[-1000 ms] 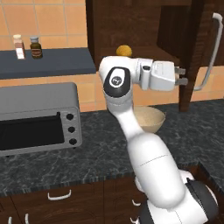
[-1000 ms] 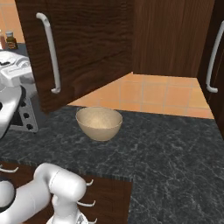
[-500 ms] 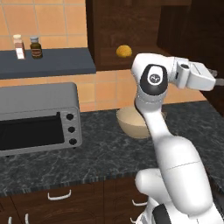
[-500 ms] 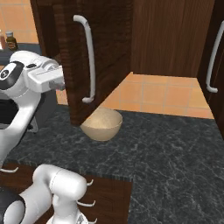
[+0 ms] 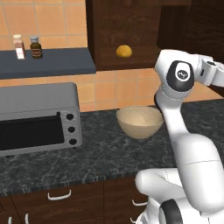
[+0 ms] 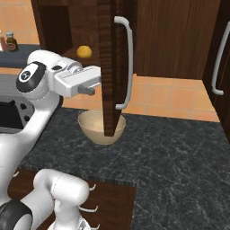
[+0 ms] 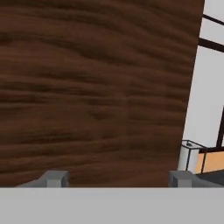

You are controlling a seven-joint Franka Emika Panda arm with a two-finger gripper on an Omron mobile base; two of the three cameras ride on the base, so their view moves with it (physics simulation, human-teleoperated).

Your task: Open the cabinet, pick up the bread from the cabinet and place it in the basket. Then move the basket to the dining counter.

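The fingers (image 7: 116, 178) stand wide apart and hold nothing, very close to the inner face of the cabinet door (image 6: 111, 67), which stands open, edge-on in the right base view. The basket (image 5: 139, 121) sits on the black worktop (image 5: 92, 153) directly below the open cabinet (image 5: 127, 35). Farther back, the bread (image 5: 124, 51) lies on the cabinet shelf, above the basket. I judge 1 risk: the hand is beside the door, so reaching for the bread could knock the door and swing it partly closed.
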